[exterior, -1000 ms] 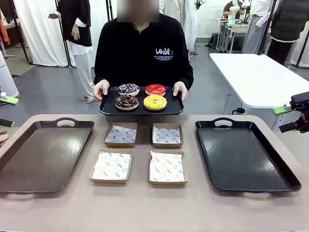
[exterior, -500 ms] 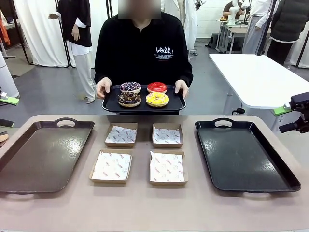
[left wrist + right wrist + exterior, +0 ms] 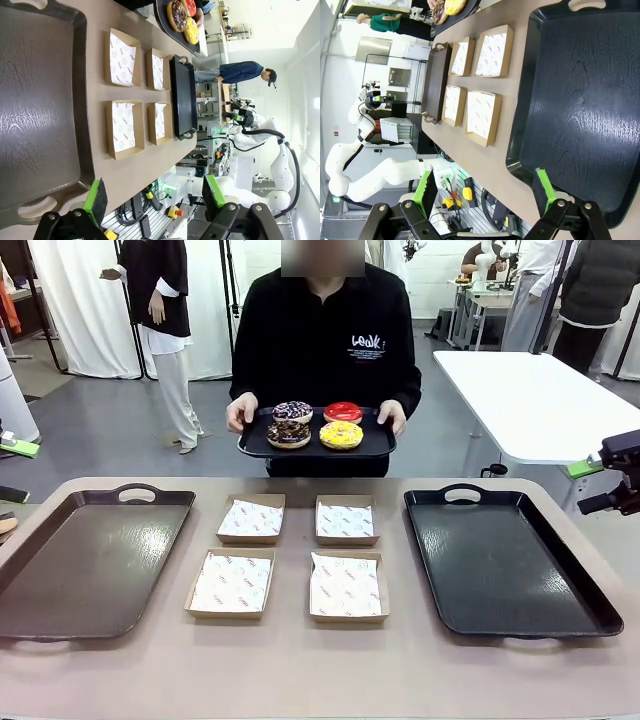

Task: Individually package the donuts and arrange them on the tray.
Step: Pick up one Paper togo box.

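Across the table a person holds a small black serving tray [image 3: 317,447] in both hands. On it lie the donuts: a sprinkled one [image 3: 293,411], a red one [image 3: 343,411], a chocolate one [image 3: 289,433] and a yellow one [image 3: 341,434]. On the table lie a brown tray [image 3: 90,560] at the left and a black tray [image 3: 505,560] at the right. My left gripper [image 3: 155,196] hangs open over the near end of the brown tray [image 3: 40,100]. My right gripper [image 3: 485,190] is open by the near rim of the black tray [image 3: 580,100]. Neither holds anything.
Several open cardboard boxes lined with printed paper sit between the trays: two far ones [image 3: 251,518] [image 3: 346,520] and two near ones [image 3: 231,583] [image 3: 346,587]. A white table [image 3: 530,400] stands behind at the right, with people beyond it.
The person has shifted to the right and lifted the serving tray of donuts a little higher and farther from the table. Both grippers stay open and still.
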Robot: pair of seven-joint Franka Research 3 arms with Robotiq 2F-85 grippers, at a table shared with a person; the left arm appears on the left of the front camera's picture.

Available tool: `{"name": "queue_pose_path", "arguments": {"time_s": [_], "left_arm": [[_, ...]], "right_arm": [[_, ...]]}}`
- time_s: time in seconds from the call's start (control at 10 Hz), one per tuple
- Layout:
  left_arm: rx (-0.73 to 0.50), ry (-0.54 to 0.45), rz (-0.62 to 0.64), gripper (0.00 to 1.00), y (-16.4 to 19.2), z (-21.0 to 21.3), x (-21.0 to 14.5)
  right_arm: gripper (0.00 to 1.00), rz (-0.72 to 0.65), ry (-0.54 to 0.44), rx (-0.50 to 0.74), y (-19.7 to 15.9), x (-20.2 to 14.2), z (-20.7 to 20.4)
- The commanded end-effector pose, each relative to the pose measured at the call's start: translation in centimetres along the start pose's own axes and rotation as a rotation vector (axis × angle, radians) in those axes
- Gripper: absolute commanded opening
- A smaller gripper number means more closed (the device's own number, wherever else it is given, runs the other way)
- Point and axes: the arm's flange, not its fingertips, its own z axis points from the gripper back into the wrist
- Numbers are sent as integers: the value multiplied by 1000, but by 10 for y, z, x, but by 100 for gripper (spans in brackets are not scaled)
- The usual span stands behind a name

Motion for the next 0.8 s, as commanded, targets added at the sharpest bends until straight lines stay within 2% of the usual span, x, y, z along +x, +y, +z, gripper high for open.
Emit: {"name": "queue_pose_path", "arguments": {"time_s": [0.0, 0.3, 0.4, 0.5, 0.6, 0.7], "left_arm": [[-11, -1, -2, 100, 0, 0, 0], [0, 0, 0, 100, 0, 0, 0], [63, -8, 2, 100, -13, -4, 3], [119, 14, 38, 100, -29, -14, 22], [177, 65, -7, 100, -54, -27, 40], [233, 112, -61, 100, -83, -46, 34]], "right_arm": [[100, -3, -5, 12, -1, 1, -2], [100, -3, -5, 12, -1, 1, -2], [100, -3, -5, 12, -1, 1, -2], [100, -3, -5, 12, -1, 1, -2], [100, -3, -5, 12, -1, 1, -2], [100, -3, -5, 12, -1, 1, -2]]}}
